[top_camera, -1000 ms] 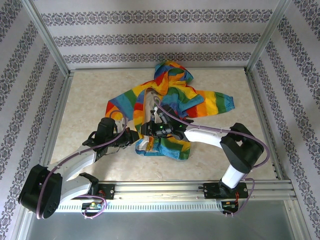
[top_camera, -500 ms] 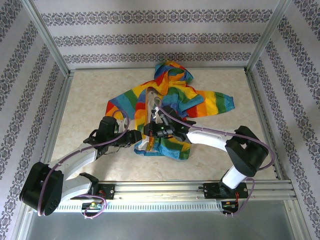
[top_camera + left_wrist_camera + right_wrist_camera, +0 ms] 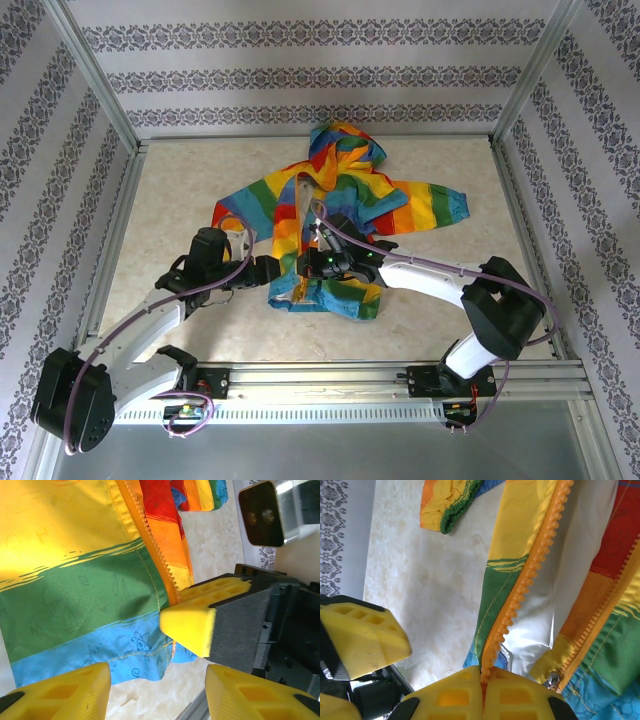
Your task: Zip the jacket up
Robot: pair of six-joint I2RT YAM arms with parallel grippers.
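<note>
so the jacket [image 3: 335, 205] lies unzipped mid-frame in the top view. the right gripper [image 3: 482, 682] is pinched tight on the bottom end of one orange zipper [image 3: 530, 575] edge, bottom centre of its wrist view, I'd guess to anchor it. the left gripper [image 3: 157, 692] sits by the blue hem [image 3: 75, 655], jaws apart, holding nothing, probably lining up the other side

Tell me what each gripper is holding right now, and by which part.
The right gripper pinches the jacket by the bottom end of one orange zipper strip. The left gripper is open, holding nothing.
</note>
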